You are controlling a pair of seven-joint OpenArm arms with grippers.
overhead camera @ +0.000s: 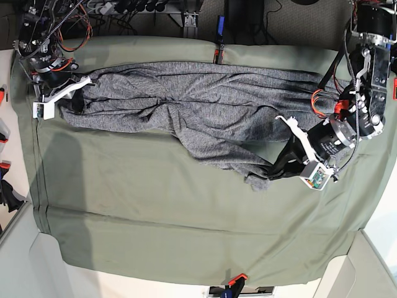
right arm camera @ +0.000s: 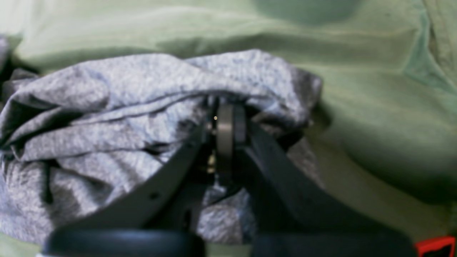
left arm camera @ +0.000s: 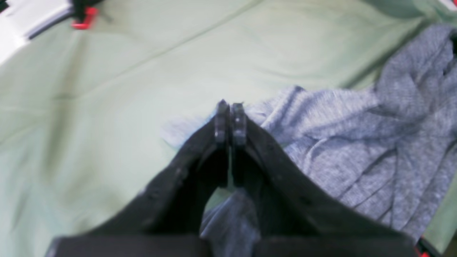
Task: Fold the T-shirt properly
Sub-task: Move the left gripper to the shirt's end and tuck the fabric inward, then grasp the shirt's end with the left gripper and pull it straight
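Grey T-shirt pinched by both clamped grippers, left gripper, right gripper

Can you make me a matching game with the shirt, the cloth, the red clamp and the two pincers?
Things:
1. T-shirt
2. table cloth
3. left pincer
4. red clamp

Descriptions:
A. smooth and olive green, spread under everything
B. black, shut at the shirt's edge
C. heather grey, stretched out long and wrinkled
D. bright, at the far edge of the cloth

Right pairs: 1-C, 2-A, 3-B, 4-D

The right pincer is shut on bunched grey fabric too.
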